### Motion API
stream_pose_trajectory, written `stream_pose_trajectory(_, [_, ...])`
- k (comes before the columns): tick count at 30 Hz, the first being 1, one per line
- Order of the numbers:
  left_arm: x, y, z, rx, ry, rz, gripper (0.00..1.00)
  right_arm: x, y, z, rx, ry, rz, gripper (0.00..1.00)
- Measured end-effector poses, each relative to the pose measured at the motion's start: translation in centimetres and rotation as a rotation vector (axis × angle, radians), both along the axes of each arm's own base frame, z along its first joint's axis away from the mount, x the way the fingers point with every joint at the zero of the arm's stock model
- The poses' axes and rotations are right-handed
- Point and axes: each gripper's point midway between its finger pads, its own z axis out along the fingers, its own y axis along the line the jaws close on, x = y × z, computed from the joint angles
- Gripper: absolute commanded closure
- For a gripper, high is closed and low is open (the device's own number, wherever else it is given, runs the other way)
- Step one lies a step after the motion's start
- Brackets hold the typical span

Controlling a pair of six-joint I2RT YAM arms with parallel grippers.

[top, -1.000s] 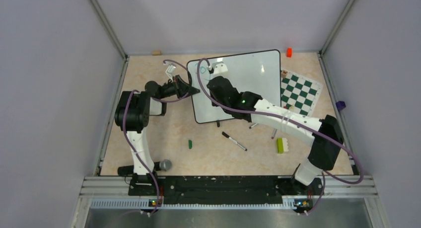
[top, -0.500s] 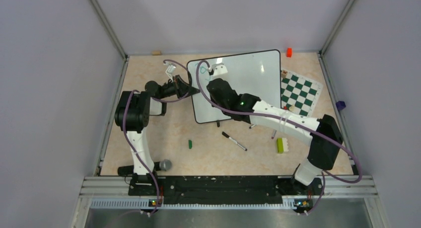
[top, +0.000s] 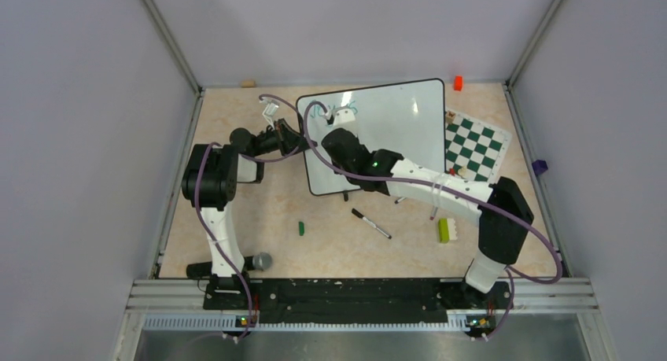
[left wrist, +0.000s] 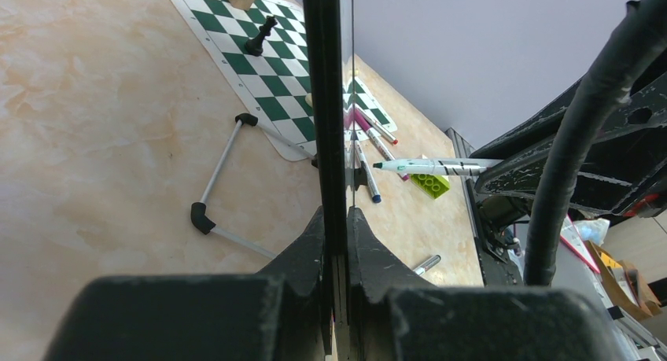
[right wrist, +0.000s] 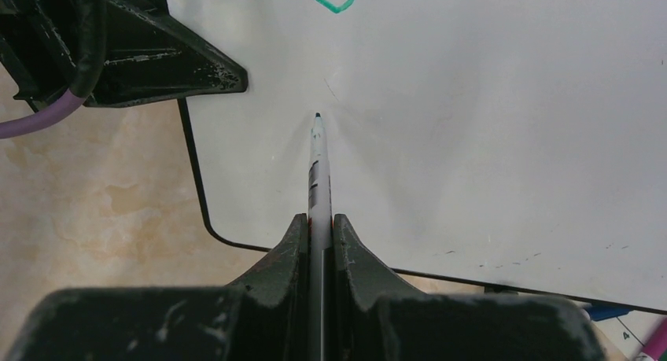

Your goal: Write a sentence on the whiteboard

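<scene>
The whiteboard (top: 393,121) stands tilted at the back of the table. My left gripper (top: 305,145) is shut on the board's left edge, which the left wrist view shows edge-on (left wrist: 326,101) between its jaws (left wrist: 337,218). Shut on a white marker (right wrist: 318,176), my right gripper (right wrist: 318,219) reaches over the board's left part (top: 337,133). The marker tip (right wrist: 317,116) is at the white surface (right wrist: 488,125). Of the sentence, only a few teal curved strokes show, above the tip.
A green-and-white chess mat (top: 474,145) with a black piece (left wrist: 259,37) lies right of the board. On the table lie a black marker (top: 370,223), a green cap (top: 300,228), a lime brick (top: 444,230) and an orange block (top: 458,82).
My right arm has come down a little with the marker. My left gripper has kept its hold on the board's edge.
</scene>
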Motion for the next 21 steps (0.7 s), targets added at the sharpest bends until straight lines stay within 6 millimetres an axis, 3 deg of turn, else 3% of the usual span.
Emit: stream_pose_trajectory(21, [-0.01, 0.00, 0.01, 0.001, -0.001, -0.002, 1.00, 0.98, -0.25, 0.58, -0.003, -0.033, -0.060, 1.00])
